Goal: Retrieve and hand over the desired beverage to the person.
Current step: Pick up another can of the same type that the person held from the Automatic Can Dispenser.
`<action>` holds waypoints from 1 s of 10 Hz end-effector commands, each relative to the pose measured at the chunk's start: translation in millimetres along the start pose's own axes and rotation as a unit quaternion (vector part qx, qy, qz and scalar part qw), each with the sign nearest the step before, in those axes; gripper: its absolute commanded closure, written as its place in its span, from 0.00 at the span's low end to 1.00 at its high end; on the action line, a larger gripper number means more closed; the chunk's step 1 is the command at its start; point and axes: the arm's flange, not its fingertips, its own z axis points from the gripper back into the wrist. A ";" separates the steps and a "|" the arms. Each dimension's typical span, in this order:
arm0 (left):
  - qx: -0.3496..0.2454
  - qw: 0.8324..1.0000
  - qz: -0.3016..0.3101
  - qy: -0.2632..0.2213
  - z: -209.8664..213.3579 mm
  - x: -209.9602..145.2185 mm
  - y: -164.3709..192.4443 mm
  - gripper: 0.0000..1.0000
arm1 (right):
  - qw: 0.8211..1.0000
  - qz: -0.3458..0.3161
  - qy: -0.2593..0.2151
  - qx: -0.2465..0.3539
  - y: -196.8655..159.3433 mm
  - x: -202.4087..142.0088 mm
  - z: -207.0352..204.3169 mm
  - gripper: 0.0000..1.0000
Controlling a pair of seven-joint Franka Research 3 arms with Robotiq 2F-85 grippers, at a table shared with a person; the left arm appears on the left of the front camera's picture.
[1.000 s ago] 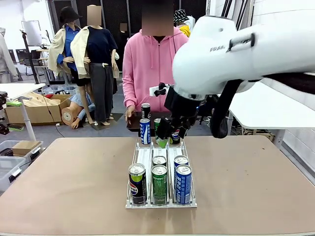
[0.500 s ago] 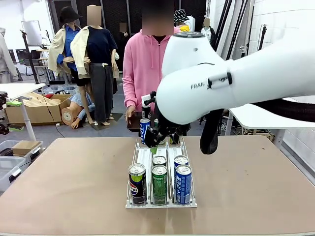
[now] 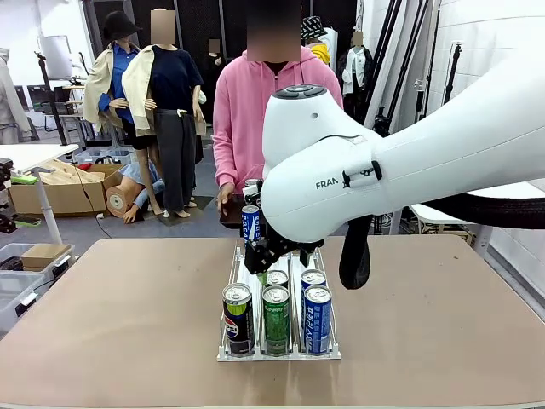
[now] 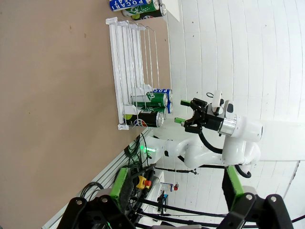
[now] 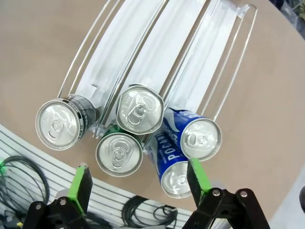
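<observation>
As arm (image 3: 366,175) hovers, cans (image 3: 275,317) seem untouched.

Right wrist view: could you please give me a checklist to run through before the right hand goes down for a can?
1. Right hand open: ok.
2. Right hand over the rack: ok.
3. Green can, black can, blue can upright: ok.
4. Which can the person wants: cannot tell.
5. Left hand open, away from the rack: ok.

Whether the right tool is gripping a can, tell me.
No, the right tool hovers wide open above the cans in the rack, holding none.
</observation>
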 end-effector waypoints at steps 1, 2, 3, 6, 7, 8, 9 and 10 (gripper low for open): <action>0.001 1.000 0.000 -0.004 0.1 -3.4 -1.4 0.00 | 1.000 -0.023 0.008 -0.011 12.9 5.4 -5.6 0.00; 0.001 1.000 0.000 -0.004 0.1 -3.4 -1.4 0.00 | 0.999 -0.034 0.016 -0.007 15.6 5.3 -8.9 0.00; 0.001 1.000 0.000 -0.004 0.1 -3.4 -1.4 0.00 | 0.999 -0.044 0.023 -0.009 17.5 5.6 -12.3 0.00; 0.001 1.000 0.000 -0.004 0.1 -3.4 -1.4 0.00 | 0.998 -0.058 0.033 -0.007 20.2 5.3 -21.9 0.00; 0.001 1.000 0.000 -0.004 0.1 -3.4 -1.4 0.00 | 0.998 -0.061 0.035 -0.005 21.3 5.2 -24.5 0.00; 0.001 1.000 0.000 -0.004 0.1 -3.4 -1.4 0.00 | 0.997 -0.066 0.036 -0.003 22.6 5.7 -25.9 0.00; 0.001 1.000 0.000 -0.004 0.1 -3.4 -1.4 0.00 | 0.997 -0.067 0.039 -0.003 23.9 5.8 -27.4 0.00; 0.001 1.000 0.000 -0.004 0.1 -3.4 -1.4 0.00 | 0.997 -0.070 0.043 -0.002 24.6 6.0 -29.5 0.00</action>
